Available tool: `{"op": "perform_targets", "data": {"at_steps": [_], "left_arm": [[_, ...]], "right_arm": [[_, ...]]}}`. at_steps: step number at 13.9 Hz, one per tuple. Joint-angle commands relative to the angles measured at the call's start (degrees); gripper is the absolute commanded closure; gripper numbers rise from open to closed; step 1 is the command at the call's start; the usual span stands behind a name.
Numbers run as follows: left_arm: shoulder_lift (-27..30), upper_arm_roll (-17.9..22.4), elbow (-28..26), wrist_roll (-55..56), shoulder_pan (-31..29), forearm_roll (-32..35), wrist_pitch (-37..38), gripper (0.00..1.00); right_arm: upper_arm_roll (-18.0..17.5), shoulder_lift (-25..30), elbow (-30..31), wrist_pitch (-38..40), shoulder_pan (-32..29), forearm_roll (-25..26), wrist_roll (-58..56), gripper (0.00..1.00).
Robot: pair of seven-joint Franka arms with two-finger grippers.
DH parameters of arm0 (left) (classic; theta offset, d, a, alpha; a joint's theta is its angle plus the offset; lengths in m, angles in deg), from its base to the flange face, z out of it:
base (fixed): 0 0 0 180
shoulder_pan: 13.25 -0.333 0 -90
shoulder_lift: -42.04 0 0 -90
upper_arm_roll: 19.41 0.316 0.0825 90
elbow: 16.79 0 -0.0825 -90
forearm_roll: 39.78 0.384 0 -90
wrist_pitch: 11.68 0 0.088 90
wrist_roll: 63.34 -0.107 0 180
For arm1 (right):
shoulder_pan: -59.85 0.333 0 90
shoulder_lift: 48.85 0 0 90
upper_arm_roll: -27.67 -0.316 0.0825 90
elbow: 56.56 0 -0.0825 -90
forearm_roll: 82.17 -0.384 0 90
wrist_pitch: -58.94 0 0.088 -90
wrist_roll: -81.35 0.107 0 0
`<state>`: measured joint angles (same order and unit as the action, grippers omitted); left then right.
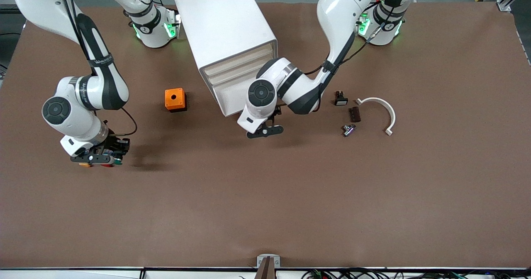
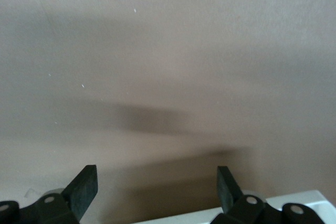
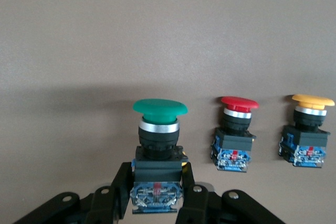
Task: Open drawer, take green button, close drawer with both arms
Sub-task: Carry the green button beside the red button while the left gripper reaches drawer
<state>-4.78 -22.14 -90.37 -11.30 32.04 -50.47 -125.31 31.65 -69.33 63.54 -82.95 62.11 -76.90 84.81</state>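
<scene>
My right gripper (image 1: 94,159) is low over the table toward the right arm's end, shut on the black-and-blue body of the green-capped button (image 3: 160,129), with one finger (image 3: 118,190) on each side. A red-capped button (image 3: 237,129) and a yellow-capped button (image 3: 310,129) stand on the table beside it. The white cabinet (image 1: 226,30) stands between the arms' bases. Its two upper cream drawer fronts look flush, and the third drawer (image 1: 232,90) is pulled open and partly hidden by the left arm's wrist. My left gripper (image 1: 265,130) is open and empty just in front of the cabinet, and it also shows in the left wrist view (image 2: 157,187).
An orange box (image 1: 175,99) sits beside the cabinet toward the right arm's end. Toward the left arm's end lie a small black part (image 1: 340,99), a brown block (image 1: 354,114), a metal piece (image 1: 348,129) and a white curved clamp (image 1: 381,111).
</scene>
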Motion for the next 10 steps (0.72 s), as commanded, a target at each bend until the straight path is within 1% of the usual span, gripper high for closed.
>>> {"op": "perform_targets", "data": {"at_steps": [1,4,7,10], "left_arm": [[-0.46,0.44,-0.43,0.07,1.46,-1.00,-0.98,0.00],[-1.08,0.44,-0.43,-0.02,2.96,-1.09,-0.98,0.00],[-1.08,0.44,-0.43,-0.02,4.62,-1.18,-0.98,0.00],[-1.25,0.44,-0.43,-0.02,6.21,-2.40,-0.98,0.00]], "right_arm": [[-0.82,-0.61,0.74,-1.98,-0.94,1.76,0.40,1.00],[-0.73,-3.33,0.75,-4.00,-0.94,1.85,1.19,1.00],[-0.55,-5.88,0.57,-4.27,-0.24,2.37,4.35,1.00],[-0.64,-6.59,0.57,-4.10,0.20,7.28,10.22,1.00]]}}
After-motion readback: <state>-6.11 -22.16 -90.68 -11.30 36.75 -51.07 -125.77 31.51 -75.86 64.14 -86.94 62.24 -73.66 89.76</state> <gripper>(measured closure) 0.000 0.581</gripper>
